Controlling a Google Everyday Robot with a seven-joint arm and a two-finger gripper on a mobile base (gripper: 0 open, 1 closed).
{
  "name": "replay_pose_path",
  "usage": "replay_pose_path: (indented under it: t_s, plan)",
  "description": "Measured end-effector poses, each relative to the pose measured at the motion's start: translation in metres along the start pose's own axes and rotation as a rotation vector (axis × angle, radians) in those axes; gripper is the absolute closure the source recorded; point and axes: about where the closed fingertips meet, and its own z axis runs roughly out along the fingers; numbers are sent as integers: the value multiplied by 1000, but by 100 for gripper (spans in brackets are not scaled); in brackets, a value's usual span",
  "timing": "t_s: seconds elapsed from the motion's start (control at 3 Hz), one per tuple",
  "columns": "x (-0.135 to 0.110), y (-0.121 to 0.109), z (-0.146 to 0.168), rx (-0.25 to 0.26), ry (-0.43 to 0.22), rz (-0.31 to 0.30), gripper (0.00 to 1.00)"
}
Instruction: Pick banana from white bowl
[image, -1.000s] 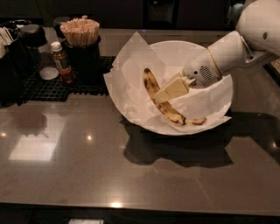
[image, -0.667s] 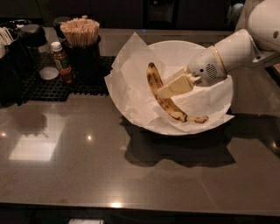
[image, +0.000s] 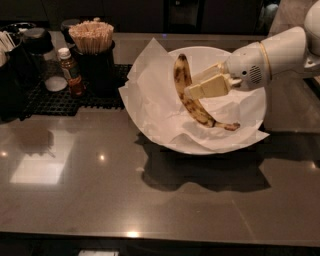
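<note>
The white bowl (image: 212, 49), lined with crinkled white paper (image: 155, 100), stands at the centre right of the dark counter. The banana (image: 198, 111), yellow with brown spots, is inside it, its upper end raised toward the bowl's far rim and its lower end near the paper at the right. My gripper (image: 194, 86) reaches in from the right on the white arm (image: 280, 55). Its pale yellow fingers (image: 210, 88) are shut on the banana's upper half.
A black cup of wooden stir sticks (image: 92, 40) and a small sauce bottle (image: 71, 72) stand on a black mat (image: 65, 102) at the back left. Dark containers (image: 20, 60) stand at the far left. Bare counter (image: 125, 200) lies in front.
The gripper has risen and moved toward the far rim with the banana in it. The banana's upper end is now higher in the bowl.
</note>
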Motion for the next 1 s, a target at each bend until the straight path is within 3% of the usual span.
replay_pose_path:
  t_s: [0.33,0.67,1.0]
  plan:
    - [-10,0,-11,-27,-80,-55,100]
    - [-17,1,-14,-87,-135,-98,100]
    - [-17,1,-14,-87,-135,-98,100]
